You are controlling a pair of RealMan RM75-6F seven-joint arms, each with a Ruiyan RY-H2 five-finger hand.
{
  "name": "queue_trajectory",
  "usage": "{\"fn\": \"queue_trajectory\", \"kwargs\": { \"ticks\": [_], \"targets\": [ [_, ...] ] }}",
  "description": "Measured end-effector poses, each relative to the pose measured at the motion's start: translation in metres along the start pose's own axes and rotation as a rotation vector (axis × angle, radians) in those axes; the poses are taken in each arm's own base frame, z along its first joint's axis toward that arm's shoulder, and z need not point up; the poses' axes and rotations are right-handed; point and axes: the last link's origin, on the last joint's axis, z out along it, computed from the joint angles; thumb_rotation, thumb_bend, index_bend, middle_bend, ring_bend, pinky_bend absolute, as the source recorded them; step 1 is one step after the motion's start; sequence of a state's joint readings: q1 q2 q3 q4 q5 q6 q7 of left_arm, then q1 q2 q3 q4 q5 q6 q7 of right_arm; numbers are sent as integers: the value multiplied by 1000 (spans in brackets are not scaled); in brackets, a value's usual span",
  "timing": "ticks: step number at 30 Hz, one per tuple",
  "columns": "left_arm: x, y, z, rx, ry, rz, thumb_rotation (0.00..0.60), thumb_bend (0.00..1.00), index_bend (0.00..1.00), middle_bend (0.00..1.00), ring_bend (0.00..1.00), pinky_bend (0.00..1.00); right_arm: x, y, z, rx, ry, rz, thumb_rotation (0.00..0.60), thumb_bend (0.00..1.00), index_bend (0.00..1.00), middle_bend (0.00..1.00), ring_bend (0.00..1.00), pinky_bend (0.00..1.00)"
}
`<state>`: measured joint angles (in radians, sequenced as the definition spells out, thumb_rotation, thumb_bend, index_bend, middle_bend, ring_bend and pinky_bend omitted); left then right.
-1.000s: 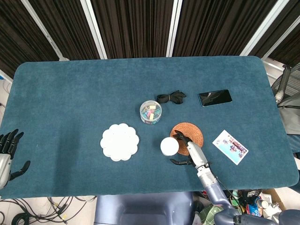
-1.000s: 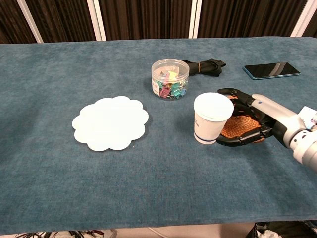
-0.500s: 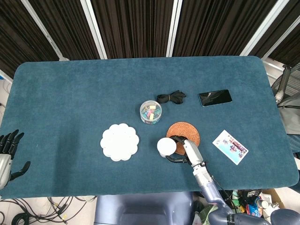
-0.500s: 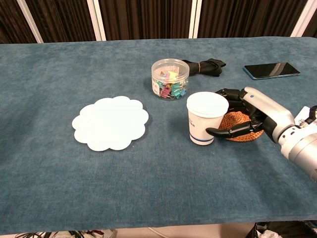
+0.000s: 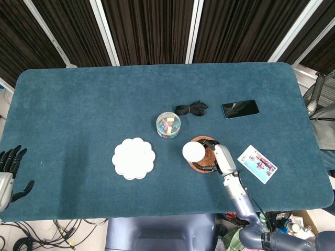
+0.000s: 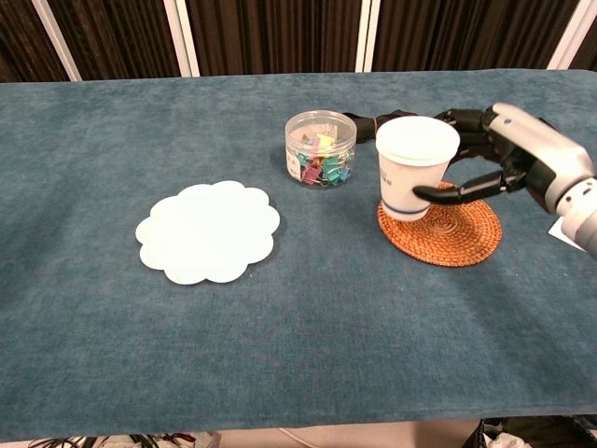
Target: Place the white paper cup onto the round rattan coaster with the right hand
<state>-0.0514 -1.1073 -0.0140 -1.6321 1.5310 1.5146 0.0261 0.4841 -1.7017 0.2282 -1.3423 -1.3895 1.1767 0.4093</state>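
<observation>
My right hand (image 6: 499, 159) grips the white paper cup (image 6: 413, 166) from its right side and holds it upright in the air. The cup hangs over the left part of the round rattan coaster (image 6: 448, 231), clear of it. From the head view the cup (image 5: 192, 152) covers the coaster's (image 5: 205, 166) left half, with the right hand (image 5: 219, 158) beside it. My left hand (image 5: 8, 166) hovers at the table's near left edge, fingers spread, holding nothing.
A clear tub of coloured clips (image 6: 320, 147) stands just left of the cup, a black strap (image 6: 387, 123) behind it. A white scalloped mat (image 6: 208, 231) lies to the left, a phone (image 5: 240, 109) and a printed card (image 5: 257, 163) to the right.
The right hand closed on the cup, lifted it off the table and carried it rightward over the coaster. The left hand has not moved.
</observation>
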Motion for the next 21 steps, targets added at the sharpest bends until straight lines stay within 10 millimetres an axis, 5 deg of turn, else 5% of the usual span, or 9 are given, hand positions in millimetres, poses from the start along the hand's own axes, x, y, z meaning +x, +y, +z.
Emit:
{"fn": "queue_trajectory", "kwargs": {
  "ticks": [13, 17, 21],
  "targets": [
    [0, 0, 0, 6, -1, 3, 600, 300, 11, 0, 0, 0, 18, 31, 16, -112, 41, -57, 600, 186, 401, 369, 363, 216],
    [0, -1, 0, 8, -2, 3, 600, 300, 11, 0, 0, 0, 13, 39, 12, -141, 20, -52, 600, 156, 259, 275, 292, 174],
    [0, -1, 0, 10, -4, 3, 600, 300, 12, 0, 0, 0, 9, 45, 9, -168, -13, -46, 600, 94, 28, 66, 122, 124]
  ]
}}
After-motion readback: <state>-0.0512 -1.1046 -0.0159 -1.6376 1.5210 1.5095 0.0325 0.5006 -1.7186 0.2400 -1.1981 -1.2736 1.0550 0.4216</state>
